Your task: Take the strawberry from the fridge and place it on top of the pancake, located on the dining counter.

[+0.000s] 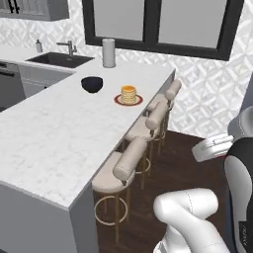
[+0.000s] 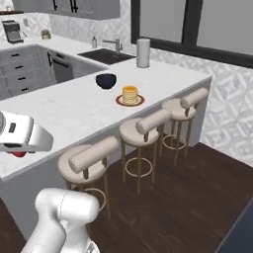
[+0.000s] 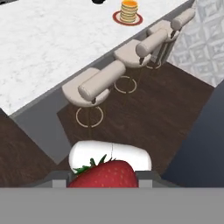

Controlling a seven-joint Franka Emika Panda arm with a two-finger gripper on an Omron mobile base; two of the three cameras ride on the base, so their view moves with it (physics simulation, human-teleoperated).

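Tool (image 3: 103,186) clamped on strawberry (image 3: 103,175), pancake (image 3: 129,11) far off across counter (image 3: 39,48); could clip near stool (image 3: 94,87) or drop fruit short.

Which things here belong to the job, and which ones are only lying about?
Job: strawberry in the hand; pancake on its plate; dining counter.
Lying about: black bowl, stools, sink, grey cylinder.

Gripper (image 3: 105,183) clamped around strawberry (image 3: 105,175)
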